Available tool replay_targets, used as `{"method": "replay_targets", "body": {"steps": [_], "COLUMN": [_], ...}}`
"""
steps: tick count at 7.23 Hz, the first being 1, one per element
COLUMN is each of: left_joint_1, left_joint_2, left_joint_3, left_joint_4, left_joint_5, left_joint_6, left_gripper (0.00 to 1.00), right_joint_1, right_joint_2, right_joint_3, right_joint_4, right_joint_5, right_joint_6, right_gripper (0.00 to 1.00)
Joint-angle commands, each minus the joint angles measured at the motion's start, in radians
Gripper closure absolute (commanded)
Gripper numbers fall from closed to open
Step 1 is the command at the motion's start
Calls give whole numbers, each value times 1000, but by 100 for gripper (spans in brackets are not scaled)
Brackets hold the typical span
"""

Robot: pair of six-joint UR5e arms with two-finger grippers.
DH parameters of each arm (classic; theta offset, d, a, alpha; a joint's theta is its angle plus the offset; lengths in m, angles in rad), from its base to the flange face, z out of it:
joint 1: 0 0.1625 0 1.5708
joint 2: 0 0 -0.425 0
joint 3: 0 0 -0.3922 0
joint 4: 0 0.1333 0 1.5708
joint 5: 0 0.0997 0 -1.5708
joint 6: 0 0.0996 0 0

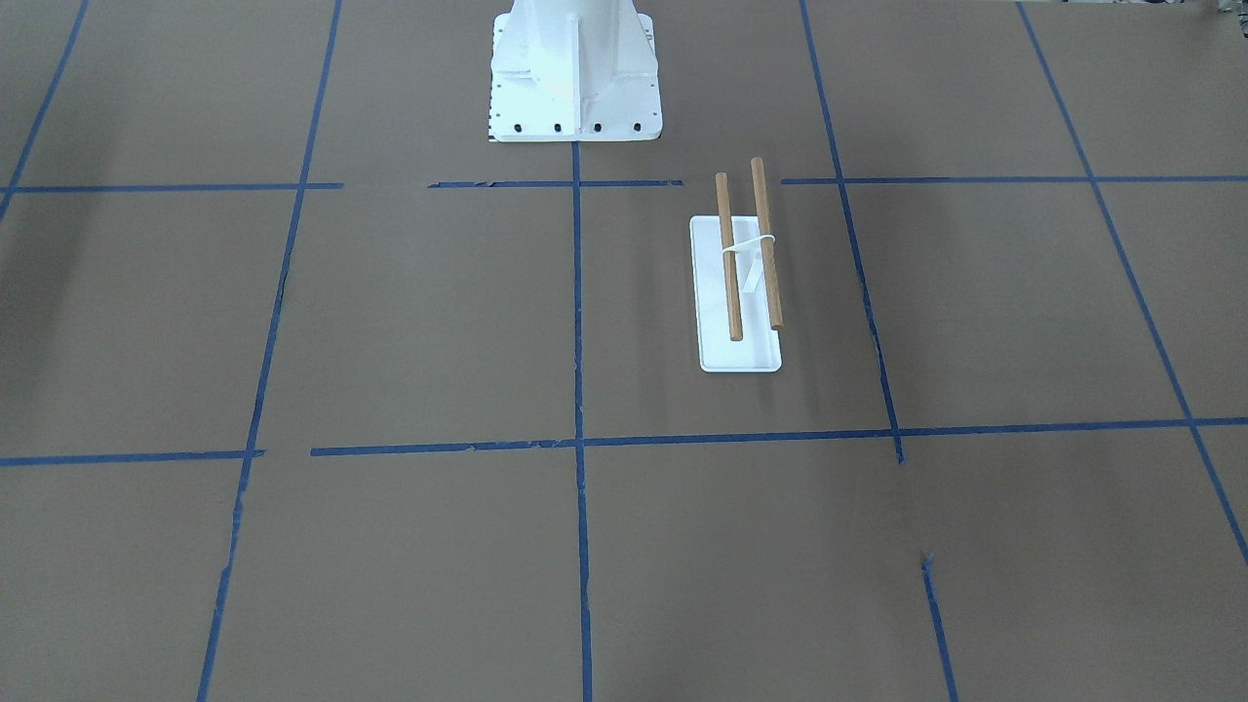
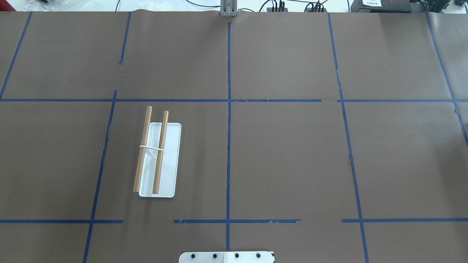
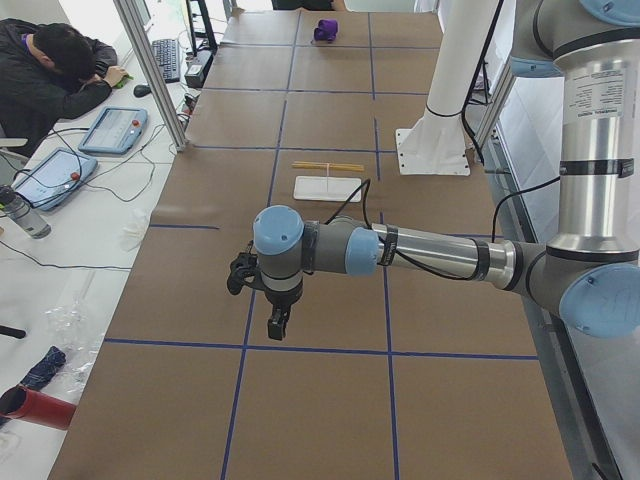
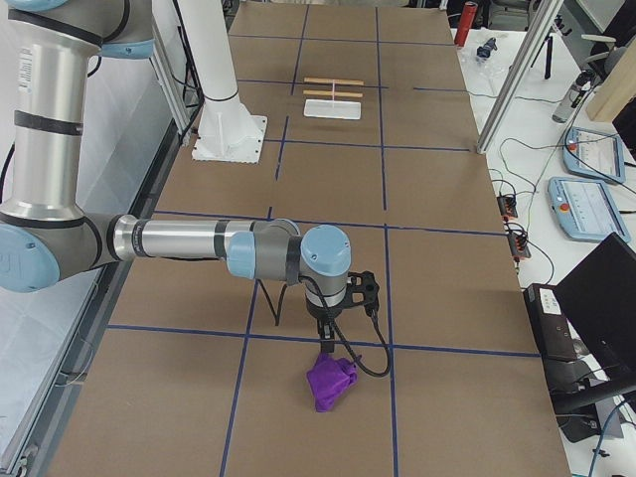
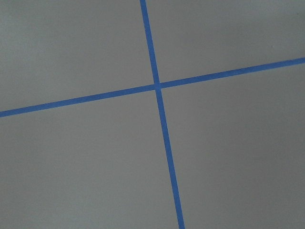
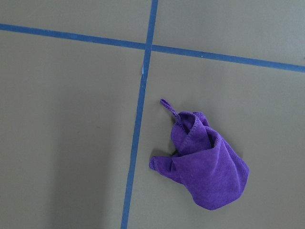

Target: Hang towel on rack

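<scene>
The left arm (image 3: 430, 252) (the near, large one in the view from the robot's left side) comes down as an upright grey column, bends at a blue-capped elbow (image 3: 600, 300), then runs level out over the table (image 3: 320, 400). Its wrist (image 3: 280, 240) turns downward, so the left hand (image 3: 276, 328) points straight down, hanging above the surface. The right arm (image 4: 189, 240) mirrors this pose: upright column, bent elbow, level forearm, right hand (image 4: 325, 342) pointing down. Whether either hand's fingers are parted or closed cannot be told from these side views.
</scene>
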Motion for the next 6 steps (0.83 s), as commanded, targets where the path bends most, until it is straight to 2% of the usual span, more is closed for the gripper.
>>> {"method": "replay_targets", "body": {"steps": [1, 2, 3, 4, 6], "left_joint_1": [2, 2, 3, 3, 3], "left_joint_2": [-5, -3, -3, -3, -5], "left_joint_3": [1, 1, 1, 1, -1], "left_joint_4": [-1, 1, 1, 1, -1], "left_joint_5": [7, 7, 7, 5, 5], "left_joint_6": [3, 3, 3, 3, 3], "left_gripper": [0, 0, 0, 0, 0], "right_joint_1": [0, -3, -6, -35, -90], "right_joint_2": [2, 9, -4, -5, 12], "right_joint_3": [7, 14, 1, -53, -270], "right_joint_4": [0, 34, 166, 289, 525], "right_joint_5": [6, 18, 9, -8, -9], "right_joint_6": [1, 0, -11, -17, -124], "right_gripper": [0, 0, 0, 0, 0]}}
